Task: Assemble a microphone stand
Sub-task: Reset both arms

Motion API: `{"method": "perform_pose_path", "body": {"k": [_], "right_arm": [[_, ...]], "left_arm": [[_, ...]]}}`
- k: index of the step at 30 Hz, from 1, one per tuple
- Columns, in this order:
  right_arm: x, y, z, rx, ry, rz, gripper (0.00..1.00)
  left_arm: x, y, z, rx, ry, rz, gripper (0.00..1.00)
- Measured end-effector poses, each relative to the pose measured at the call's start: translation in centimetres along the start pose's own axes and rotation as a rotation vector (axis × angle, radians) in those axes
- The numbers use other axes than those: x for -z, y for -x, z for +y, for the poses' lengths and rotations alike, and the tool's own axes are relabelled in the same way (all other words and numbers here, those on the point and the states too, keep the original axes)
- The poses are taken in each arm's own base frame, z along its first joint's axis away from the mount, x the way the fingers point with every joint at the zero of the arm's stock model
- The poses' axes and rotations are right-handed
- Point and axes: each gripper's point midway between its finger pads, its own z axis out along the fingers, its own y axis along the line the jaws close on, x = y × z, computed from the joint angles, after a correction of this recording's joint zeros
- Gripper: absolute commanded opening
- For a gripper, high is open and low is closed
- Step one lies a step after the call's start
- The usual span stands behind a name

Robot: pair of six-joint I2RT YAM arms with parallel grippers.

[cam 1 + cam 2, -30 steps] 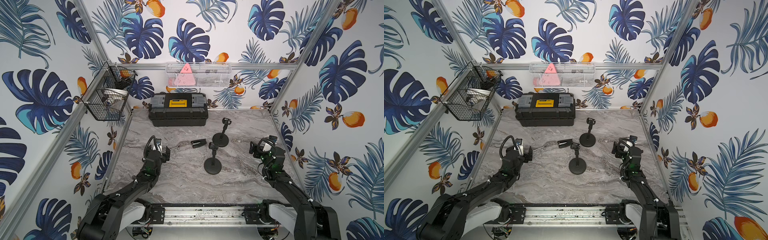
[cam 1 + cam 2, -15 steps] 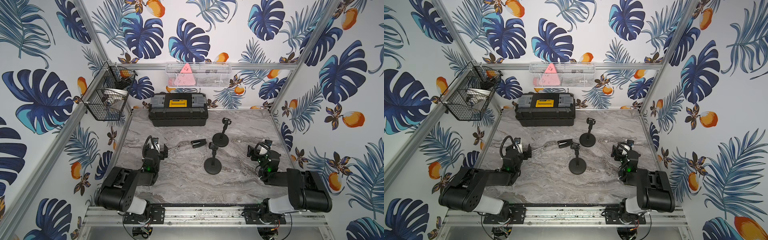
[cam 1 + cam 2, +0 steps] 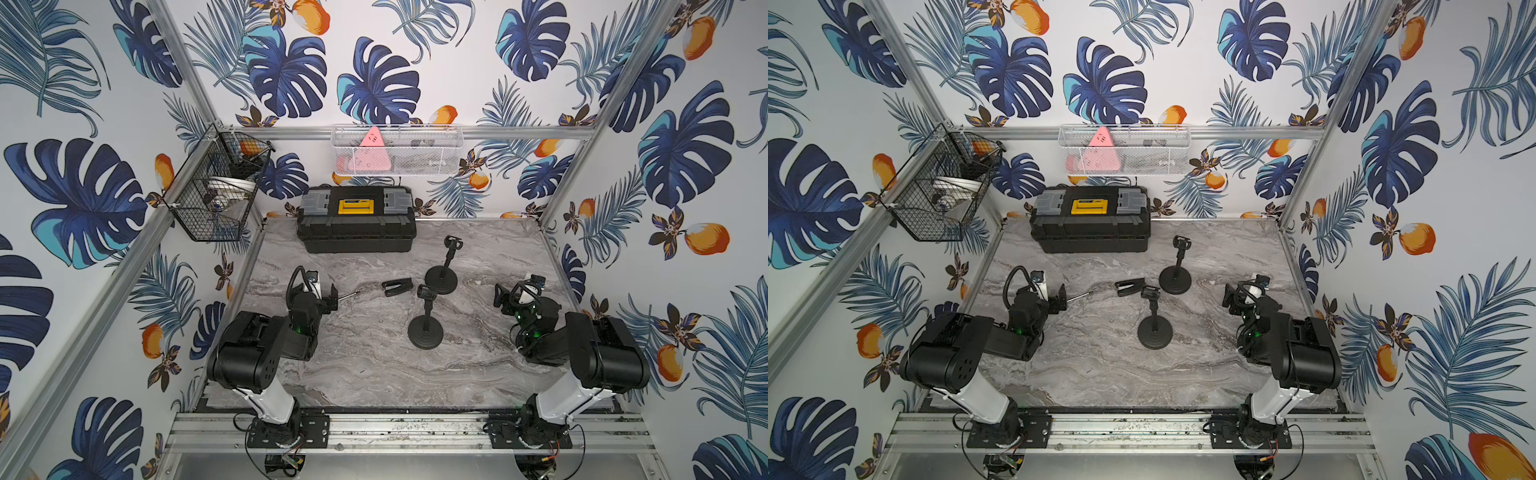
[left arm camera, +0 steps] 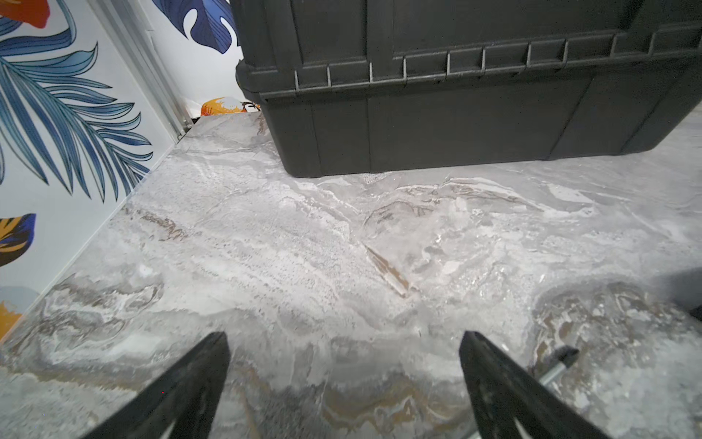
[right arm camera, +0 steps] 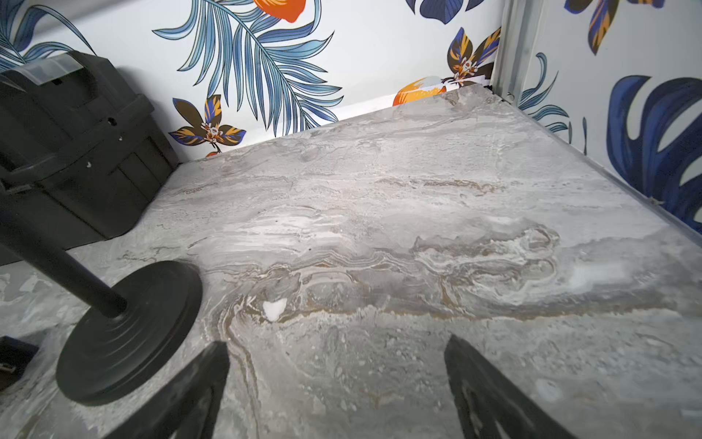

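Yellow toolbox label unreadable | left claw spread | right claw spread

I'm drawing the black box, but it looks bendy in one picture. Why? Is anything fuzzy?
Left wrist view: the toolbox looks bowed, because a close wide lens bends it. Right wrist view: the microphone stand has a fuzzy pole near the picture's edge. In both top views: even light, with faint shadows on the table.
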Motion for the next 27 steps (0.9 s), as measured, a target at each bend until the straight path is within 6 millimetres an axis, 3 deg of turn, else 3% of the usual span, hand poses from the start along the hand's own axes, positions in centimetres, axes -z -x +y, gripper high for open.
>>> {"method": "perform_pose_path", "body": {"k": [3, 10, 27], "right_arm": [[-0.7, 0.1, 0.2, 0.004, 0.000, 0.023, 1.00], [-1.2, -1.1, 0.6, 0.024, -0.015, 0.086, 1.00], [-1.1, -1.6, 0.2, 0.023, -0.035, 0.105, 1.00]], "left_arm": [[0.0, -0.7, -0.2, -0.006, -0.012, 0.029, 0.99], [0.0, -1.1, -0.3, -0.009, -0.017, 0.046, 0.99], [-0.1, -1.1, -0.5, -0.014, -0.028, 0.051, 0.99]]}}
